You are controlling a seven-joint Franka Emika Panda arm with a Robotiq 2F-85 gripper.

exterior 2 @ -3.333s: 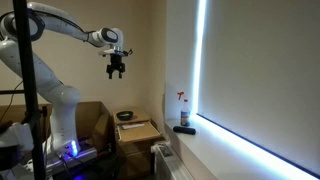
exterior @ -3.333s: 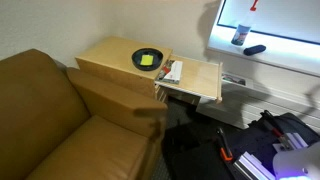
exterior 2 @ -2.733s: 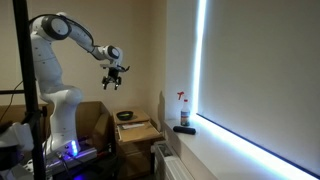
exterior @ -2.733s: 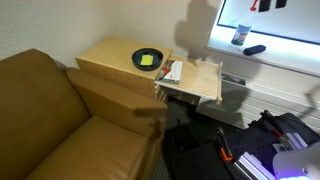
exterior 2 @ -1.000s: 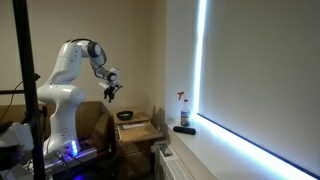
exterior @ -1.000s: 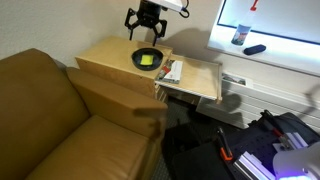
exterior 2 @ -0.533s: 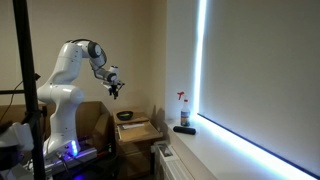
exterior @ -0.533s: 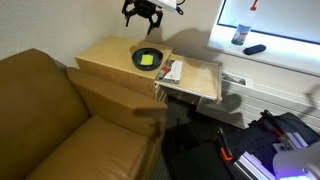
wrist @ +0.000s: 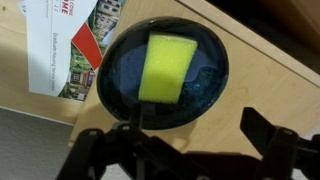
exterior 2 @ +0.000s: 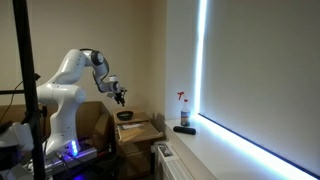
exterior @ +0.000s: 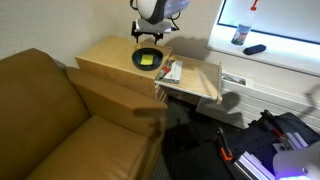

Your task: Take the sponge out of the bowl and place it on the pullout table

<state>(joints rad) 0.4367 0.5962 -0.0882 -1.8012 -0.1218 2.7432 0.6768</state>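
The yellow-green sponge (wrist: 167,68) lies flat inside the black bowl (wrist: 118,75), which has a bluish inside. The bowl (exterior: 138,58) stands on the boxy light-wood end table (exterior: 105,55), with the sponge (exterior: 149,62) in it. The thin pullout table (exterior: 200,82) sticks out beside it. My gripper (exterior: 147,38) hangs just above the bowl, open and empty. In the wrist view the gripper (wrist: 190,150) has its fingers (wrist: 275,140) spread wide at the bowl's near rim. In an exterior view the gripper (exterior 2: 121,99) is a little above the bowl (exterior 2: 126,115).
A white-and-red packet (wrist: 75,45) lies next to the bowl, also seen in an exterior view (exterior: 172,71). A brown sofa (exterior: 50,110) stands beside the end table. A spray bottle (exterior: 240,35) stands on the window sill. Clutter (exterior: 270,140) lies on the floor.
The arm has swung in from high up and the open gripper has come down to just above the bowl. The sponge and bowl have not moved.
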